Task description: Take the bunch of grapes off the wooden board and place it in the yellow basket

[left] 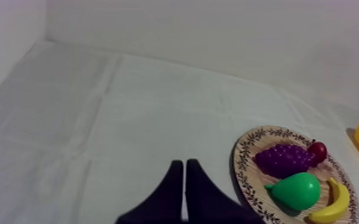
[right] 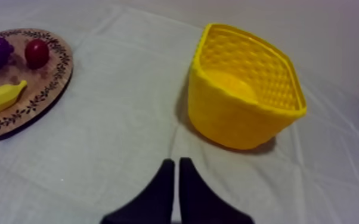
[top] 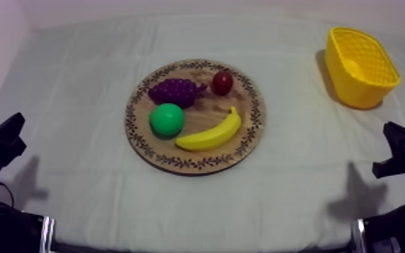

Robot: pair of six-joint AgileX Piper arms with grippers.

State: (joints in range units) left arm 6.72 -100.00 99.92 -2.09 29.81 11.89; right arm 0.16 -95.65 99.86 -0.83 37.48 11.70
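Pale wall [left: 217,24] rises behind the grey-white cloth [top: 77,134].

The left gripper [left: 185,164] and right gripper [right: 176,161] rest low at their sides, each closed empty.

Top view looks down slantwise on whole worktop [top: 64,114]. Left wrist sits low, facing wooden board [left: 248,179]; right wrist faces yellow basket [right: 235,122], closer. All three share the board.
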